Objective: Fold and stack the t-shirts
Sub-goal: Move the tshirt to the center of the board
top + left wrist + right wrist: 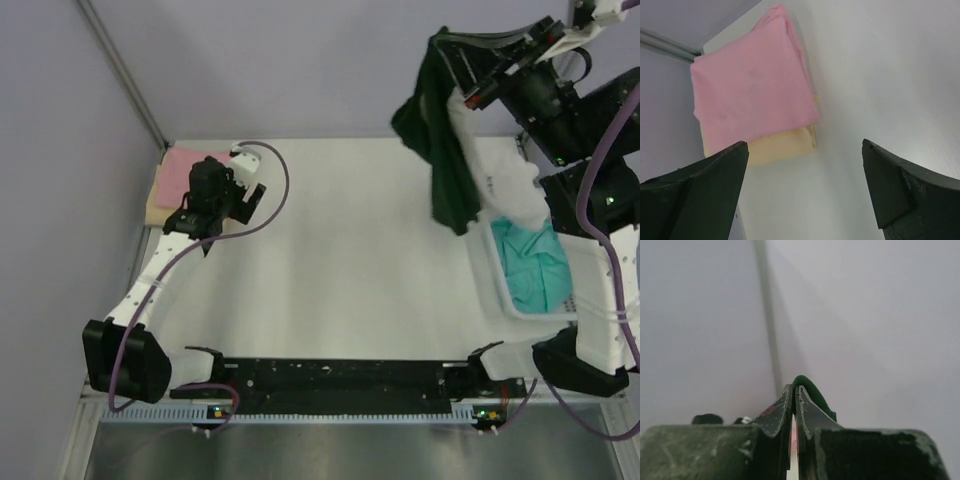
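My right gripper (445,45) is shut on the white and dark green t-shirt (445,160) and holds it high above the table's right side; the shirt hangs down toward the basket. In the right wrist view a green fold (812,392) sticks out of my shut gripper (793,389). A folded pink t-shirt (182,172) lies on a folded pale yellow t-shirt (157,208) at the far left corner; both show in the left wrist view, pink (752,95) over yellow (782,145). My left gripper (250,195) is open and empty beside that stack (805,150). A teal t-shirt (535,265) lies in the basket.
The white mesh basket (492,268) stands at the right edge of the white table (350,260). A metal post (125,70) rises at the back left corner. The black base rail (340,375) runs along the near edge.
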